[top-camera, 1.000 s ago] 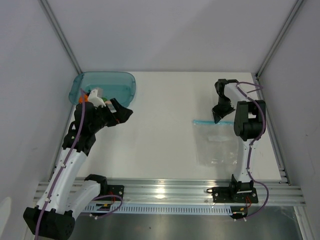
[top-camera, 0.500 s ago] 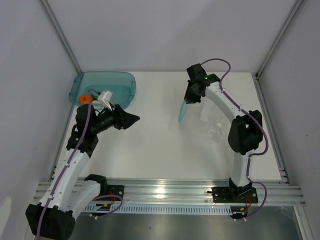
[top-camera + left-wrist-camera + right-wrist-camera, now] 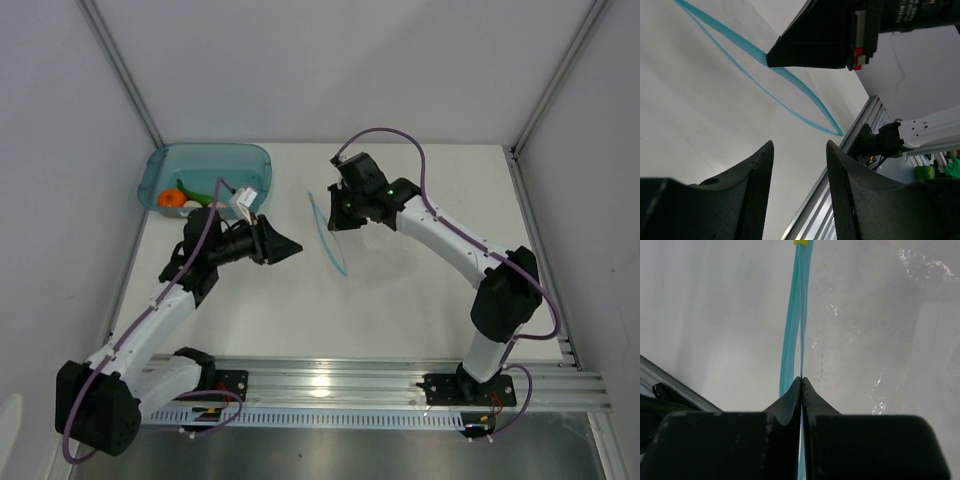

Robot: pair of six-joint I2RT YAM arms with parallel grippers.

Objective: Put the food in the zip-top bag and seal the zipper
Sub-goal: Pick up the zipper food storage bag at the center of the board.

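My right gripper (image 3: 340,218) is shut on one lip of the zip-top bag (image 3: 880,340), lifted over the table's middle. The light-blue zipper (image 3: 330,240) hangs parted in a narrow loop (image 3: 790,80), and one strip runs between the shut fingers (image 3: 801,382). My left gripper (image 3: 293,247) points right at the bag's mouth, just short of it, open with nothing between its fingers (image 3: 757,175). The food lies in the teal tub (image 3: 240,160) at the back left: an orange round fruit (image 3: 170,198) and a green vegetable (image 3: 190,190) show there.
The aluminium rail (image 3: 340,380) with both arm bases runs along the near edge. Grey walls close in the table on the left, back and right. The right arm's long link (image 3: 450,240) stretches across the right half of the table.
My right arm has carried the bag from the right side to the table's middle. My left gripper has left the tub, swung right toward the bag, and its jaws have narrowed.
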